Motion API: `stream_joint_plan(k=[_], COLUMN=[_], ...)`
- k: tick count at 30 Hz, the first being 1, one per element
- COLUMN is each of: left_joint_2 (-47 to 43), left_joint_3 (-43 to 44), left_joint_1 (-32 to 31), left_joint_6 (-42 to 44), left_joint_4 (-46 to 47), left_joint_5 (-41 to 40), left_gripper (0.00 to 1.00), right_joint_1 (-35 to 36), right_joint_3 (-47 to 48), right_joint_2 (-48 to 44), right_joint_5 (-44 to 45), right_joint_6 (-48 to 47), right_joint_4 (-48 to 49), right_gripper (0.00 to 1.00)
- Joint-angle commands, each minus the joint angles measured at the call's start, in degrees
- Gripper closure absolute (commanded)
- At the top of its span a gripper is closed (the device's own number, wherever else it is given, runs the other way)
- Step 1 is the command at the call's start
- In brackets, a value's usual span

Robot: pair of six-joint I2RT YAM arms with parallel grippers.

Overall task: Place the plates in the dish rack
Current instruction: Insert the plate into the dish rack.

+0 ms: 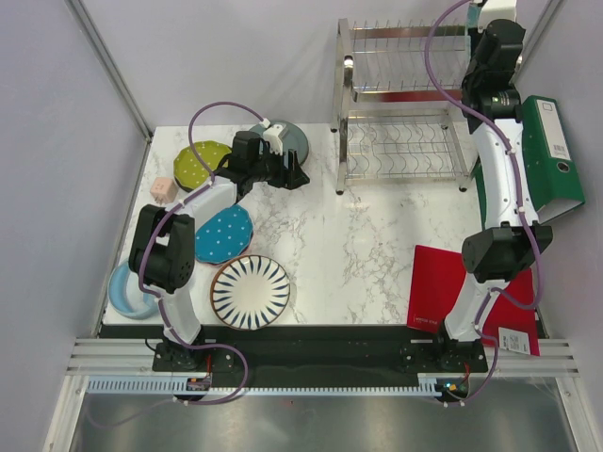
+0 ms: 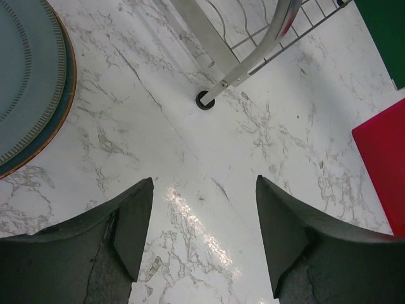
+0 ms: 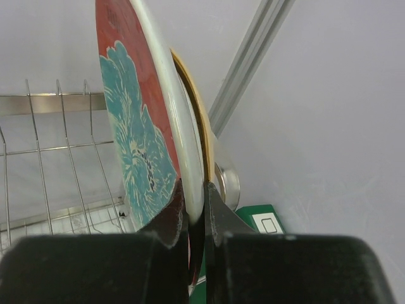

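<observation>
1. Round red plate (image 3: pixel 136 145), teal flower, white rim: upright, edge pinched tight in the fingers of the right gripper (image 3: pixel 195 190), up by the right end of the shiny steel wire dish rack (image 1: pixel 403 89), top tier.
2. Left gripper (image 2: pixel 202 183): fingers wide apart, nothing in them, over white marble table (image 2: pixel 126 95) near the rack's foot.
3. Left of the rack: lime dotted plate (image 1: pixel 201 163), teal dotted plate (image 1: pixel 223 234), striped white plate (image 1: pixel 250 291).

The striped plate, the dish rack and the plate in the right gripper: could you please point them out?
striped plate (image 1: pixel 251 292), top view, its centre.
dish rack (image 1: pixel 400 146), top view, lower tier wires.
red floral plate (image 3: pixel 136 152), right wrist view, painted face.
</observation>
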Motion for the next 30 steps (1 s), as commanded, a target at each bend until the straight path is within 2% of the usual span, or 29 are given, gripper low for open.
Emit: stream_joint_plan(k=[1, 10, 12, 13, 14, 17, 25, 30], left_joint_2=[0.9, 1.1, 1.1, 1.1, 1.1, 0.7, -2.9, -6.2], left_joint_3=[1.8, 3.1, 3.3, 3.4, 3.4, 3.6, 2.7, 1.8], left_joint_1=[0.0, 0.0, 0.0, 0.1, 0.1, 0.0, 0.1, 0.3], left_joint_6=[-1.3, -0.5, -0.5, -0.6, -0.8, -0.9, 3.4, 5.9], left_joint_4=[1.0, -1.8, -1.8, -1.8, -1.8, -1.8, -1.8, -3.4], left_joint_5=[0.2, -0.1, -0.1, -0.1, -0.1, -0.2, -4.1, -6.8], left_gripper=[0.27, 0.27, 0.27, 0.27, 0.27, 0.27, 0.23, 0.22], right_joint_1=[-0.4, -0.5, -0.4, -0.4, -0.3, -0.2, 2.0, 2.4], right_joint_3=[2.1, 6.2, 6.6, 6.6, 6.5, 6.2, 1.6, -6.8], right_joint_2=[-1.7, 3.0, 3.7, 3.8, 3.9, 3.1, -5.8, -17.3], right_joint_5=[2.1, 0.8, 0.7, 0.8, 1.2, 1.1, -1.4, -5.5], right_joint_6=[1.8, 0.4, 0.1, 0.0, -0.1, -0.3, -3.1, -0.4], right_joint_4=[8.4, 7.3, 7.4, 8.0, 8.1, 8.8, 9.5, 7.1], right_gripper=[1.00, 0.99, 0.80, 0.66, 0.43, 0.32, 0.27, 0.26])
